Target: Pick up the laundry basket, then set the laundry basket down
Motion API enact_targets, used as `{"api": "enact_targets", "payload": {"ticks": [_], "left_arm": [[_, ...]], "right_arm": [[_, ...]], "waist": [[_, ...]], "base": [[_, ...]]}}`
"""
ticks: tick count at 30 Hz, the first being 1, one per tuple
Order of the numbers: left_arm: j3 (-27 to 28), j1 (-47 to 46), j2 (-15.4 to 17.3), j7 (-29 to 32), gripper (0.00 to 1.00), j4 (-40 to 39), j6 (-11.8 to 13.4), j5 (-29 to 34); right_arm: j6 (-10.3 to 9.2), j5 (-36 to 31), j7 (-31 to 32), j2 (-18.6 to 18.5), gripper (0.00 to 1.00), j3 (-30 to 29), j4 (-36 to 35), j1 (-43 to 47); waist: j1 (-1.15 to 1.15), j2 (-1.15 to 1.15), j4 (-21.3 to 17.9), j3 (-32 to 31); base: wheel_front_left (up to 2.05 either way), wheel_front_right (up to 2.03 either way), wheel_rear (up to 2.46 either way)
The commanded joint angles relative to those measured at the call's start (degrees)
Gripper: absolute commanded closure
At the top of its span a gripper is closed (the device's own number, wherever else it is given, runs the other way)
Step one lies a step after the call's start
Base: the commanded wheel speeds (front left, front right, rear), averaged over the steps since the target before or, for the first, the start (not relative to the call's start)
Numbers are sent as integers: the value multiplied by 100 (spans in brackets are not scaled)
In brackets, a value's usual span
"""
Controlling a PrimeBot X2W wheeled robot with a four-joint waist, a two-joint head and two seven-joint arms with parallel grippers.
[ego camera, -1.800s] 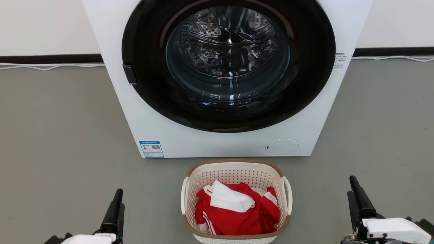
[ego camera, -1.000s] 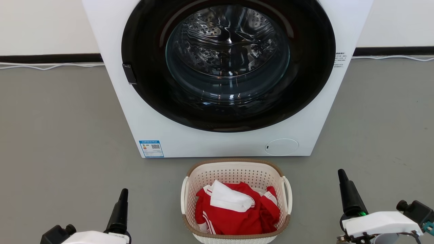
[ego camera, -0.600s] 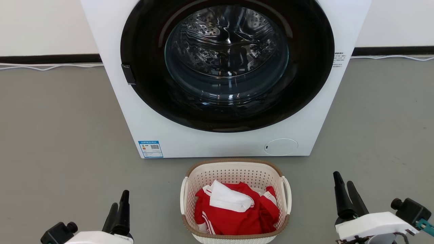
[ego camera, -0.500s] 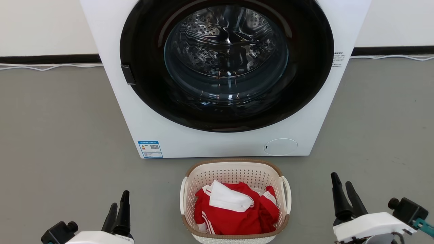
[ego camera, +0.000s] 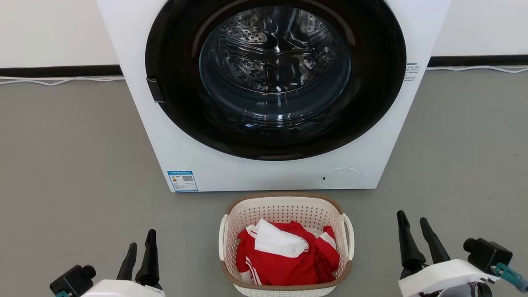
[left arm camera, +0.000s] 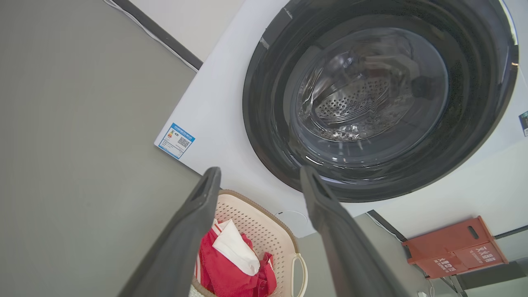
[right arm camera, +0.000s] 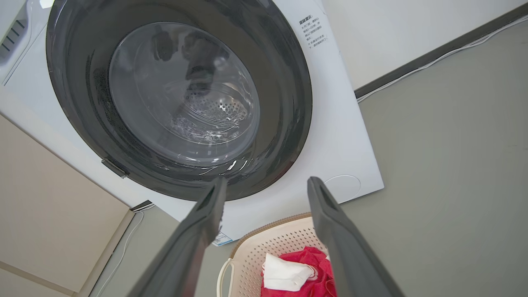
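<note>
The laundry basket point(ego camera: 284, 212), holding red and white clothes point(ego camera: 284, 266), sits on the floor point(ego camera: 74, 165) just before the washing machine point(ego camera: 185, 156); left gripper point(ego camera: 142, 239) and right gripper point(ego camera: 411, 217) hang farther out, both spread wide, empty.

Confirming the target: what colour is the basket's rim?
Brown, woven-look laundry basket rim; clearest in head view.

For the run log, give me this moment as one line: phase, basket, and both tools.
phase: pre-grasp | laundry basket: on floor, before washing machine, clothes inside | left tool: open, empty | right tool: open, empty
</note>
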Motion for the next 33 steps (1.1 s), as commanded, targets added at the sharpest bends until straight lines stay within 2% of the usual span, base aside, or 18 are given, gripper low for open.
{"api": "enact_targets", "payload": {"ticks": [1, 17, 33], "left_arm": [[111, -171, 58, -78, 0, -182, 52, 190], [118, -166, 74, -364, 0, -301, 110, 1293], [158, -153, 89, -617, 0, -404, 187, 2352]], "right_arm": [[27, -228, -101, -57, 0, 96, -183, -311], [33, -1498, -384, -56, 0, 197, -273, -309], [39, -2446, -634, -63, 0, 219, -285, -291]], "waist": [[0, 0, -3, 2], [0, 0, -4, 29], [0, 0, -35, 35]], "base": [[0, 0, 0], [0, 0, 0], [0, 0, 0]]}}
